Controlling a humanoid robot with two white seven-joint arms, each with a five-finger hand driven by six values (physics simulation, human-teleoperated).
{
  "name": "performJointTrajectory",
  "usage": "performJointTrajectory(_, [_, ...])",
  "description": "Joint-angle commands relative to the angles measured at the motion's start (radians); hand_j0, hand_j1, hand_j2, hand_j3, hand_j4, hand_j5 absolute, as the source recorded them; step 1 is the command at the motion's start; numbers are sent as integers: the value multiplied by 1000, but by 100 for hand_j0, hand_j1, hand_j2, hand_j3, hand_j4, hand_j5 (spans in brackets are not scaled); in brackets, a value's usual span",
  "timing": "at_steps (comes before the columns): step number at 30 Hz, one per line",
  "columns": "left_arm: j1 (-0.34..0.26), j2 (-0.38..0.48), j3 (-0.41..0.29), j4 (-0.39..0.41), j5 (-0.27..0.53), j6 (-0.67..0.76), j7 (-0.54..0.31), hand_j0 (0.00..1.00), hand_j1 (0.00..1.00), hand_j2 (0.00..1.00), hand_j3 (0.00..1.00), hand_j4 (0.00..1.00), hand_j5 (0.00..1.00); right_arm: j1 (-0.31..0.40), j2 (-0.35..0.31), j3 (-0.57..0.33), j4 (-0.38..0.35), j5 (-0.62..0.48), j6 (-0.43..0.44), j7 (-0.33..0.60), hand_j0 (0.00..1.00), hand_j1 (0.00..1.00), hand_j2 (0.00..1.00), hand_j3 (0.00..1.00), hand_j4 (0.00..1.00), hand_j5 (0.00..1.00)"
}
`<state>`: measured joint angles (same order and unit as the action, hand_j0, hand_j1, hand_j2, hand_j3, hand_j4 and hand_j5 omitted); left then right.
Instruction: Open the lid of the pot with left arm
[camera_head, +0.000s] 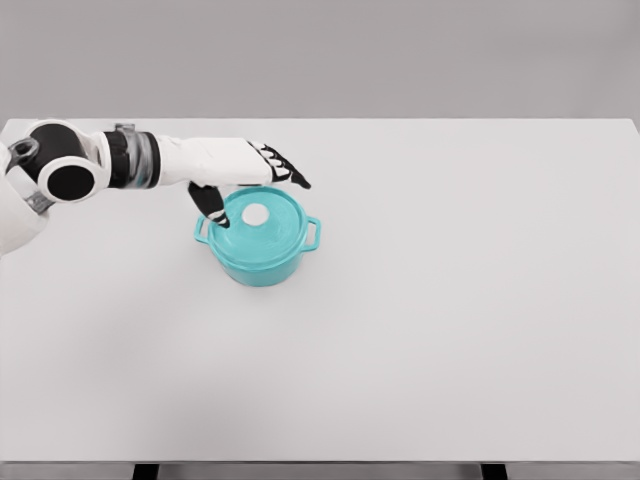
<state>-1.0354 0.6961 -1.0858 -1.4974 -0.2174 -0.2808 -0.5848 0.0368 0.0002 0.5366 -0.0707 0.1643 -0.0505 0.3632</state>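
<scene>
The left hand (250, 170) hovers with fingers (285, 168) spread, holding nothing, the pot (262, 240) just below them on the tabletop (450, 300); closing off-centre could miss the lid's knob (255, 213) and shove the pot.

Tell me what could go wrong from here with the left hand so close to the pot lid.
1. The left hand hovers at the lid's far-left edge, off the white knob; closing now would likely miss it.
2. The thumb hangs beside the pot near its left handle; descending could shove the pot across the table.
</scene>
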Motion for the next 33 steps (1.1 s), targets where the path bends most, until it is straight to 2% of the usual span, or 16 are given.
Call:
performJointTrajectory(1, [0,-9,-37,8,10,57,-1,99,99,99,99,99,99,0,0,0,0,0,0,0,100,100,100,100,100,100])
performJointTrajectory(2, [-2,-9,-39,3,10,52,-3,98,98,98,98,98,98,0,0,0,0,0,0,0,100,100,100,100,100,100])
performJointTrajectory(5, [-6,-9,-59,-27,9,46,-3,88,88,88,88,88,88,0,0,0,0,0,0,0,100,100,100,100,100,100])
performJointTrajectory(7, [-23,0,-62,-56,9,43,-4,88,88,88,88,88,88,0,0,0,0,0,0,0,100,100,100,100,100,100])
performJointTrajectory(11, [-29,3,-80,-56,9,46,-7,86,86,86,86,86,86,0,0,0,0,-2,0,0,100,100,100,100,100,100])
performJointTrajectory(12, [-29,3,-82,-55,9,46,-9,82,82,82,82,82,82,0,0,0,0,0,-2,0,100,100,100,100,100,100])
performJointTrajectory(22, [-41,17,-97,-47,7,52,-12,82,82,82,82,82,82,0,0,0,0,0,0,0,100,100,100,100,100,100])
performJointTrajectory(33, [-41,19,-117,-38,6,51,-13,73,73,73,73,73,73,0,0,0,0,0,0,0,100,100,100,100,100,100])
